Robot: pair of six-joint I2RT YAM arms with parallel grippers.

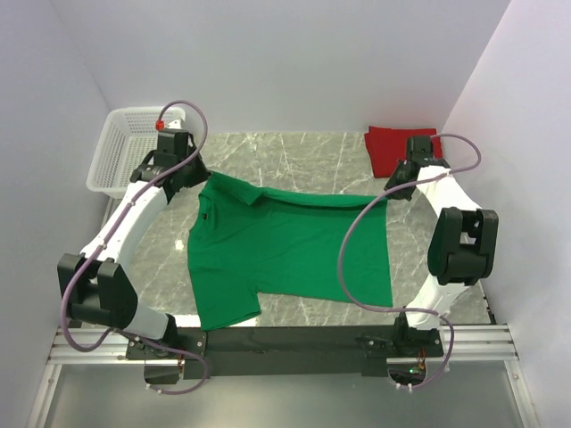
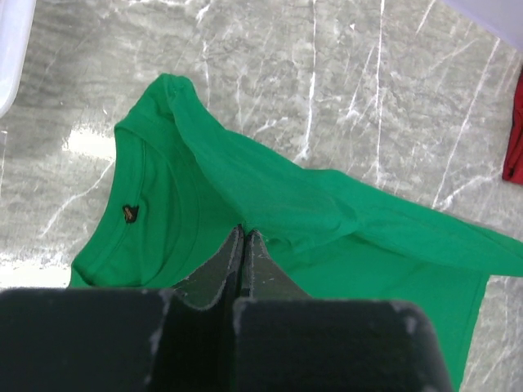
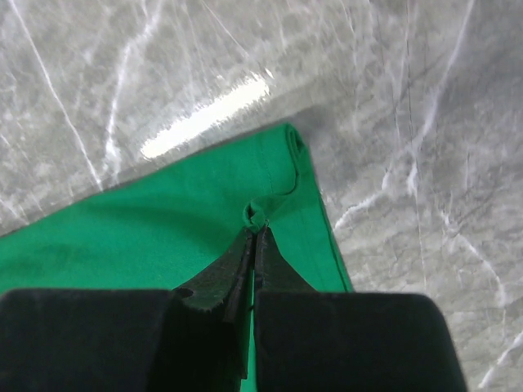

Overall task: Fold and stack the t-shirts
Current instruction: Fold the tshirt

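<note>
Fold step on green t-shirt (image 1: 285, 250), spread mid-frame on desk (image 1: 303, 152); upper edge pinched tight by left gripper (image 2: 245, 235) near collar (image 2: 143, 163) and by right gripper (image 3: 256, 229) near hem corner (image 3: 292, 140). Advise carrying both ends toward lower frame together, edge taut, level. Red t-shirt (image 1: 393, 143) folded, upper right.

A robotics lab cell: white walls (image 1: 294, 62) box in a marble-patterned table (image 1: 303, 156) with an aluminium rail (image 1: 89, 346).
</note>
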